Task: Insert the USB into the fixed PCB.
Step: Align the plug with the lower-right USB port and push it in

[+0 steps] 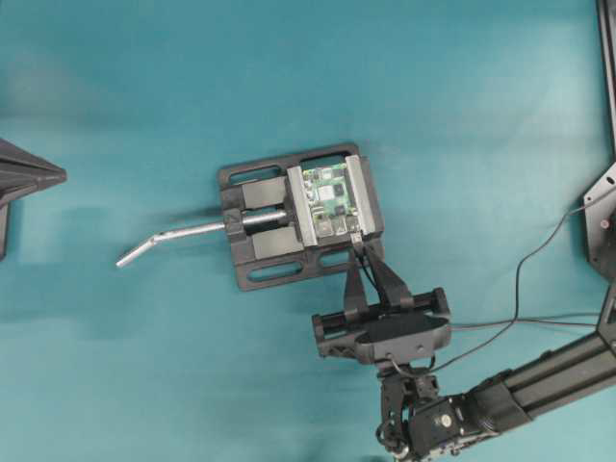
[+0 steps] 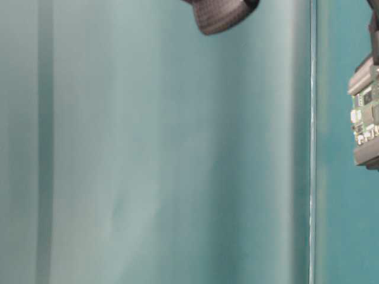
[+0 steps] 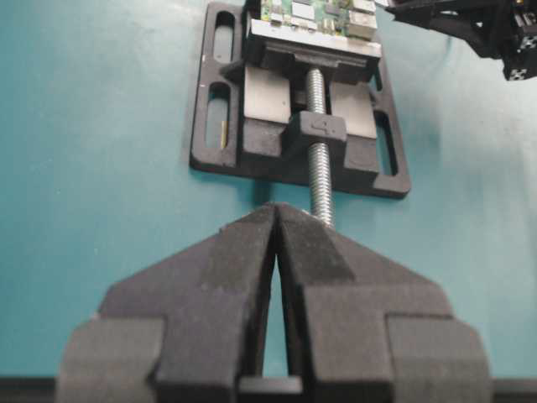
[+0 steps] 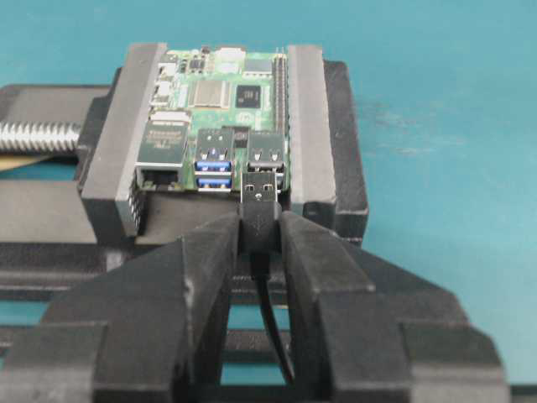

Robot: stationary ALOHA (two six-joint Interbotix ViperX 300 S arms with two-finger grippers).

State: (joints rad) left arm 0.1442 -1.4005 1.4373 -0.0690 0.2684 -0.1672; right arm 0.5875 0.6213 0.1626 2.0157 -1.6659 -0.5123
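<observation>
Black and silver-tipped, the USB (image 4: 259, 204) sits pinched between the right gripper's (image 4: 260, 231) fingertips, its metal tip level with the lower edge of the fixed PCB (image 4: 222, 126), just in front of the black ports beside the blue ones; whether it has entered cannot be told. Its thin cable trails back between the fingers. That green board lies clamped between the grey jaw plates of the black vise (image 1: 279, 217), whose bent silver handle (image 1: 164, 240) points left. Teal table (image 1: 144, 115) lies around it. Back by the left edge, the left gripper (image 3: 275, 243) rests with fingers pressed together, holding nothing.
</observation>
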